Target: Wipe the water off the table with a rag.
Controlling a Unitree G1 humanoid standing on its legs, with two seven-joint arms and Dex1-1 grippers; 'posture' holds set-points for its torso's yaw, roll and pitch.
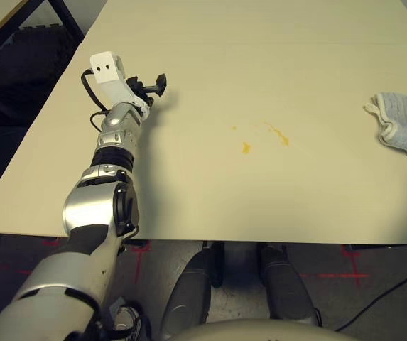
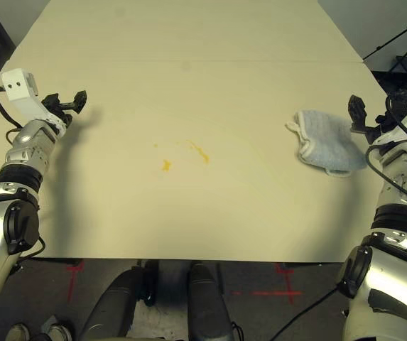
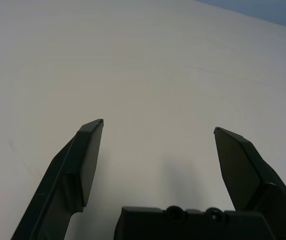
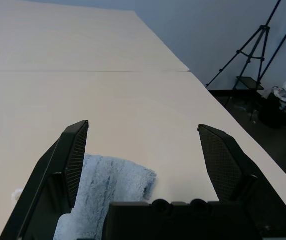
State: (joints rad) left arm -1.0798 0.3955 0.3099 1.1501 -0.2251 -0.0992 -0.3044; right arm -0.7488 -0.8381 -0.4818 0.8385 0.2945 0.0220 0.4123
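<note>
On the left, the left arm is stretched forward over the table, its silver forearm angled up the left side and its wrist held about level. The left gripper is seen above the bare surface near the left edge, with its two black fingers spread apart and nothing between them.

Toward the middle of the table, the water is found as a small orange-yellow blot, with a thin streak and a tiny speck near it. It lies well apart from both grippers.

Further right, the rag is laid crumpled on the table, pale blue-grey with a whitish edge, near the right edge.

At the far right, the right arm is raised beside the table edge. The right gripper is held just beside the rag's right side, its fingers spread wide and empty, with the rag lying below the left finger in the right wrist view.
</note>
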